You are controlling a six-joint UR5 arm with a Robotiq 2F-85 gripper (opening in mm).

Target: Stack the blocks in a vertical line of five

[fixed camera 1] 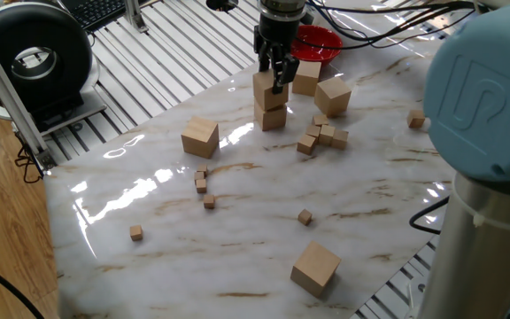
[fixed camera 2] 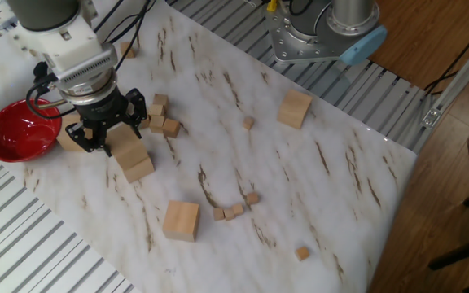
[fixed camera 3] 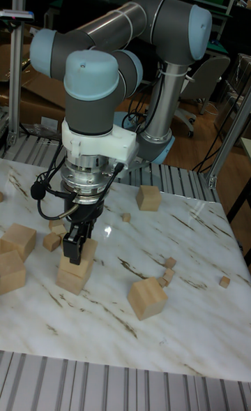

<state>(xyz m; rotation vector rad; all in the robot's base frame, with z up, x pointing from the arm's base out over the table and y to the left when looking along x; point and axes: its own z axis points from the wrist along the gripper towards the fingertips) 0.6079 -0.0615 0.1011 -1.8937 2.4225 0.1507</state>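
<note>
Two plain wooden blocks make a short stack (fixed camera 1: 271, 104) at the upper middle of the glossy marble-patterned table (fixed camera 1: 237, 204); my gripper (fixed camera 1: 271, 73) has its dark fingers (fixed camera 3: 70, 245) clamped on the upper block (fixed camera 2: 124, 144). Four more large square-edged blocks lie apart: one (fixed camera 1: 200, 137) left, one (fixed camera 1: 315, 268) near the bottom edge, two (fixed camera 1: 333, 96) beside the red bowl (fixed camera 1: 319, 42).

The large wooden cube blocks (fixed camera 1: 200, 137) are plain light tan, unpainted, and the tiny wooden cubes (fixed camera 1: 323, 135) share that pale tan. The glossy surface (fixed camera 1: 264, 204) is white marble with thin brown veins. At its far edge sits a bright red round bowl (fixed camera 2: 13, 130). The claw (fixed camera 3: 77, 243) is black, beneath a white and silver wrist; the arm's joint caps (fixed camera 3: 94, 76) are pale blue on grey tubes.
</note>
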